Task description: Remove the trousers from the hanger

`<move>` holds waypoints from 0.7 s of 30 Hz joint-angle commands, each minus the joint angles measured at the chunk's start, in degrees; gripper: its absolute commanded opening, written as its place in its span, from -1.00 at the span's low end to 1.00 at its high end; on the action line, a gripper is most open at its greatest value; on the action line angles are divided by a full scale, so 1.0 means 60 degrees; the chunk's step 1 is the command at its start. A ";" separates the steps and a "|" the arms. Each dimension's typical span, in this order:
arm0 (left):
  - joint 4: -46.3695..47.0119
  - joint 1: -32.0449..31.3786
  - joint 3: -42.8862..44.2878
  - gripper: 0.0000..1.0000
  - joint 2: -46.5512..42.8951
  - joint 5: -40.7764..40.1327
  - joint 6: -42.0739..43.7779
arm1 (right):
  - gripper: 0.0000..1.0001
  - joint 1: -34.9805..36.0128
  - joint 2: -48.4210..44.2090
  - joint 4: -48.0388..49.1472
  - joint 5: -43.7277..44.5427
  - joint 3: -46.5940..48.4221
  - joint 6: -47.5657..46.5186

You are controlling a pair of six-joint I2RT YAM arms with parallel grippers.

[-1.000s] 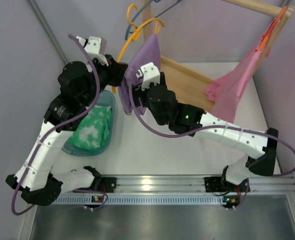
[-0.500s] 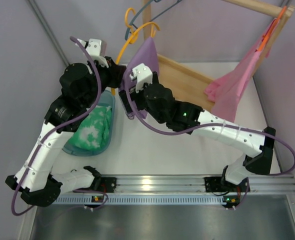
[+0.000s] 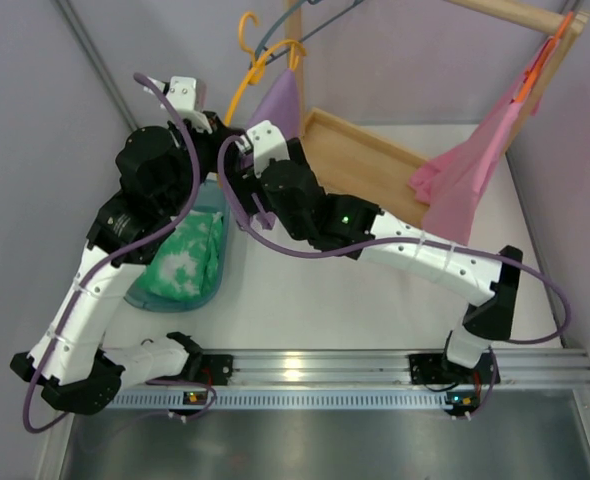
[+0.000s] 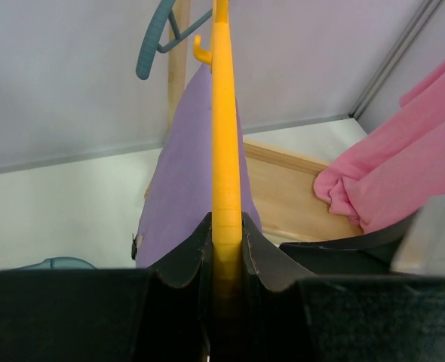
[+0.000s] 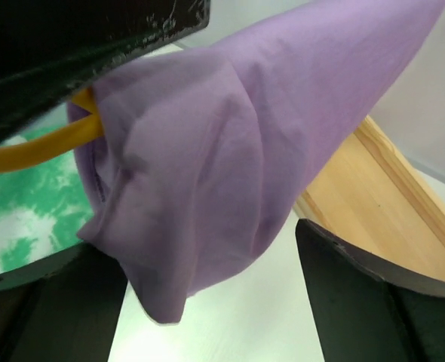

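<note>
Nearest the arm bases, the teal basin (image 3: 165, 303) is sitting on the table (image 3: 305, 290) at the left with a green-and-white cloth (image 3: 180, 262) in it, apart from the work. Above it, the left gripper (image 4: 226, 226) is pinching a sloping arm of the hanger (image 4: 225, 136), its fingers pressed against the yellow plastic on both sides and holding it edge-on.

Just past that, the right gripper (image 5: 211, 294) is standing spread wide, one finger on each side of the hanging bottom fold of the trousers (image 5: 207, 151), with no cloth pinched yet. Over the last second the right arm has been swinging left and farther in, so it is now covering most of the purple cloth in the top view. The hanger has tipped a little leftward with it.

The trousers are still draped over the hanger, hanging above the table between the basin and the wooden tray (image 3: 375, 165). That likely means the approach is ending and the grasp is due: the right gripper looks placed to close on the lower fold and pull the cloth off while the left one is steadying the hanger.

Farther back, a grey-blue hanger (image 4: 151, 45) is hanging beside the yellow one, and the pink garment (image 3: 465, 180) is hanging well apart at the far right.
</note>
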 commanded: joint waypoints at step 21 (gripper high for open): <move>0.1621 -0.0112 0.0939 -1.00 -0.0373 0.0179 -0.1030 | -0.32 -0.0154 -0.0840 0.2736 0.0877 -0.2514 -0.0911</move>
